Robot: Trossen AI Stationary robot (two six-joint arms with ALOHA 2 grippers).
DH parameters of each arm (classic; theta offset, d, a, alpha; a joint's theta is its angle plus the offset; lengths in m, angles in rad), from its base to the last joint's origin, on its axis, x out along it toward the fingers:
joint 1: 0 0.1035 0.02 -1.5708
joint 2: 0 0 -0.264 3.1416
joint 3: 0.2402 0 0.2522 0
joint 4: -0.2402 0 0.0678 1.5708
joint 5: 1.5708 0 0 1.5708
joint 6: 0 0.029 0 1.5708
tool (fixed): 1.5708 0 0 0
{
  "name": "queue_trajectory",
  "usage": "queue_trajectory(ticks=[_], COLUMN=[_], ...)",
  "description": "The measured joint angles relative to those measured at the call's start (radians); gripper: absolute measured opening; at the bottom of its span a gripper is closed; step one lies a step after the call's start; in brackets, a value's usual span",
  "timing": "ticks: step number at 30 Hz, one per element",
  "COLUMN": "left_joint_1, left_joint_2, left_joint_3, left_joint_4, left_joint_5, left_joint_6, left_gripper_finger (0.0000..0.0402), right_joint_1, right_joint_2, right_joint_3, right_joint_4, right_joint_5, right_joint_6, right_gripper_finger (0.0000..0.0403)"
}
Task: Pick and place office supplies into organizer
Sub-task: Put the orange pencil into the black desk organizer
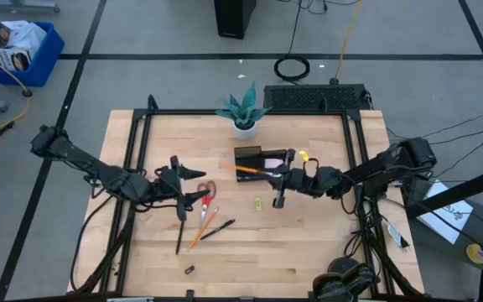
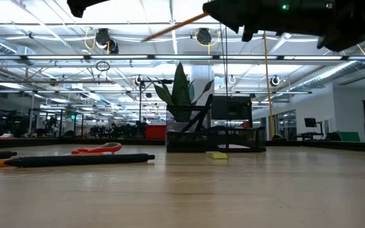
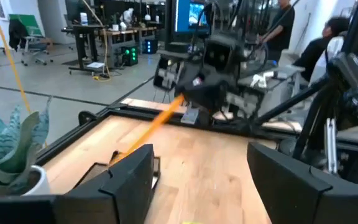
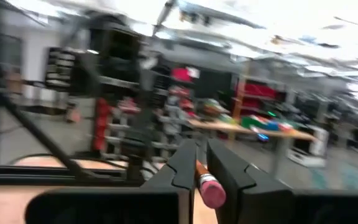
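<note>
My right gripper [image 1: 282, 175] hovers above the table just right of the black organizer [image 1: 248, 156], shut on an orange pencil [image 1: 251, 171] that reaches out over the organizer. My left gripper [image 3: 204, 186] is raised near the table's left-centre [image 1: 184, 180], open and with nothing between its fingers. Below and beside it, flat on the wood, lie the red-handled scissors [image 1: 207, 192], black pens [image 1: 179, 236], another orange pencil [image 1: 201, 228], a yellow-green clip [image 1: 257, 202] and a black clip [image 1: 189, 270]. My right gripper pinches the pencil between its two fingers close to the pink eraser end [image 4: 211, 190], which pokes back behind the fingers [image 4: 232, 171]. The fingers come about level from the table's right side and lie along the pencil. It is lifted clear, its shaft [image 2: 176, 26] pointing toward the table's left.
A white pot with a teal plant [image 1: 243, 113] stands just behind the organizer at the far edge. A black frame [image 1: 141, 126] runs around the tabletop. Bare wood lies along the near right part [image 1: 309, 252].
</note>
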State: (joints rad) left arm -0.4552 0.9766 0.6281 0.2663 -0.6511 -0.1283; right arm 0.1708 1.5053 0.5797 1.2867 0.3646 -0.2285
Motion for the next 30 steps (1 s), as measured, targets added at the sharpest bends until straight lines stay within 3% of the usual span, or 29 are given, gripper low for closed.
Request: queue_trajectory(ticks=[4, 8, 15, 20, 25, 30], left_joint_1=[0.001, 0.008, 0.031, 0.075, 0.120, 0.163], left_joint_2=[-0.005, -0.001, -0.008, -0.041, -0.101, -0.157], left_joint_3=[0.000, 0.000, 0.000, -0.027, -0.152, -0.283], left_joint_4=[-0.033, -0.032, -0.032, 0.004, 0.199, 0.321], left_joint_5=[-0.010, -0.023, 0.031, 0.153, 0.274, 0.285], left_joint_6=[0.020, 0.014, 0.022, 0.025, 0.036, 0.009], left_gripper_finger=[0.0260, 0.0259, 0.0258, 0.0262, 0.0258, 0.0262], right_joint_1=[0.001, 0.000, -0.039, -0.111, -0.188, -0.219], right_joint_2=[-0.094, -0.166, -0.175, -0.173, -0.170, -0.160], right_joint_3=[0.029, 0.139, 0.374, 0.471, 0.524, 0.525], right_joint_4=[-0.183, -0.522, -1.010, -1.252, -1.393, -1.476], right_joint_5=[0.107, 0.205, 0.315, 0.311, 0.099, 0.022], right_joint_6=[-0.003, 0.018, 0.065, 0.146, 0.274, 0.325], right_gripper_finger=[0.0014, 0.0016, 0.0016, 0.0017, 0.0017, 0.0017])
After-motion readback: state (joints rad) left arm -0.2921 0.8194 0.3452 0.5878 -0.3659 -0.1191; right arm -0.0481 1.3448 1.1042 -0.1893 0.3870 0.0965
